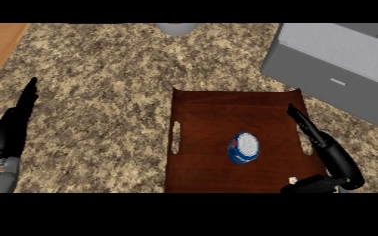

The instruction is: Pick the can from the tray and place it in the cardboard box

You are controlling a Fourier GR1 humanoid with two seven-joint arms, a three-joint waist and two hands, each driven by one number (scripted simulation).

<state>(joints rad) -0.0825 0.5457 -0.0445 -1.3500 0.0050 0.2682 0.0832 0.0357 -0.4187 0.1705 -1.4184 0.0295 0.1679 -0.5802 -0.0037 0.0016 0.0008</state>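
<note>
- Speckled tan-and-brown stone is covering the bench (pixel 103 70), with a strip of orange wood showing at its far left corner.
- Dark wooden tray (pixel 221 110) is lying on the bench, a handle slot cut in each side.
- Blue and white can (pixel 243 147) is standing inside the tray, near its middle.
- Right robot hand (pixel 319 142) is hovering over the tray's right edge, fingers straight, holding nothing, apart from the can.
- Left robot hand (pixel 21 111) is resting at the left edge, fingers straight and empty.
- Grey box (pixel 325 62) is sitting at the far right, beyond the tray.
- Grey round object (pixel 176 28) is peeking in at the top edge.
</note>
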